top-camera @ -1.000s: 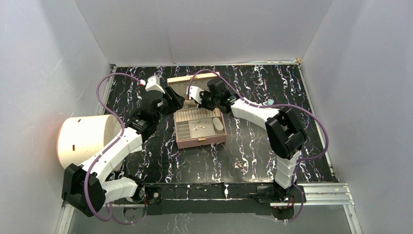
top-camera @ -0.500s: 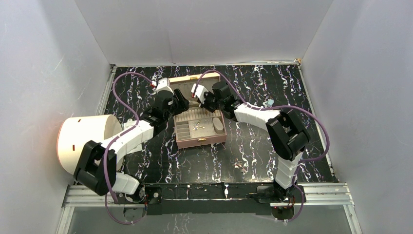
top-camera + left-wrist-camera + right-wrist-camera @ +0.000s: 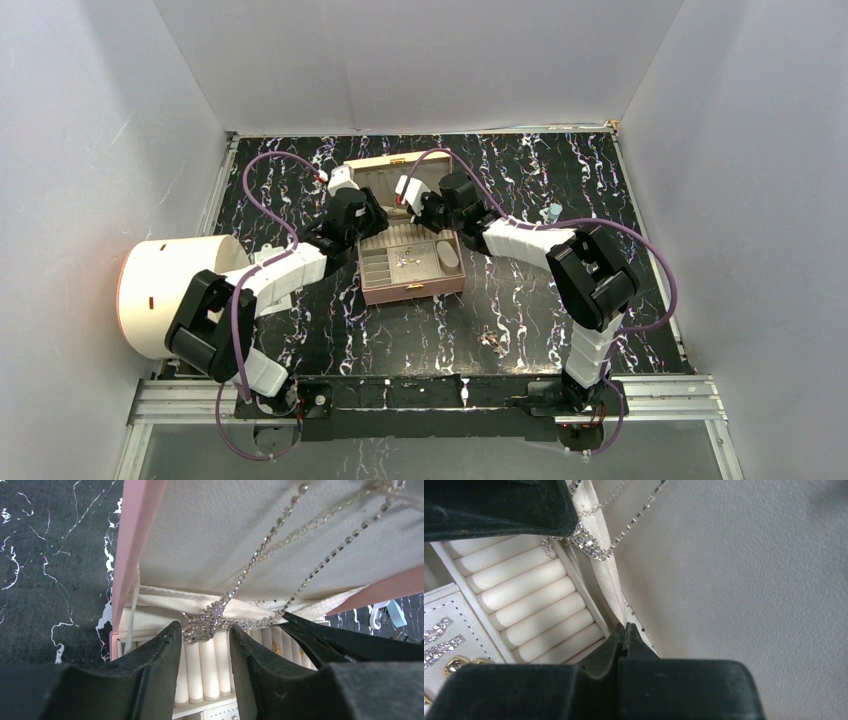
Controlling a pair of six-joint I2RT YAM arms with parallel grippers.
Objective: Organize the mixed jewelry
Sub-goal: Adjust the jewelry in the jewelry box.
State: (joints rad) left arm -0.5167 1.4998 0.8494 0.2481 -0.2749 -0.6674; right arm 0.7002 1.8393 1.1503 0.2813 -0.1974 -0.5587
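The pink box (image 3: 372, 287) stands open, its lid (image 3: 372, 168) upright. In the left wrist view, silvery rhinestone chains run down the lid's cream lining into a bunched knot (image 3: 207, 621) at the lid pocket's edge. My left gripper (image 3: 205, 630) is open, with the knot just ahead of its fingertips. My right gripper (image 3: 625, 628) is shut, its tips against the cream pocket seam. Whether it pinches the fabric, I cannot tell. The same knot (image 3: 587, 543) shows in the right wrist view. Rhinestone pieces (image 3: 438, 641) and a gold ring (image 3: 454, 665) lie in a tray compartment. A loose jewelry pile (image 3: 492, 338) lies on the table.
A large cream cylinder (image 3: 170, 290) lies at the left, by the left arm. A pale blue bit (image 3: 553, 212) sits on the black marbled table (image 3: 640, 300) to the right of the box. Cream ring rolls (image 3: 524, 595) fill the back of the tray. White walls enclose the table.
My left arm has swung right and forward to the box lid, and its jaws have narrowed. My right gripper has turned slightly in place and stayed shut.
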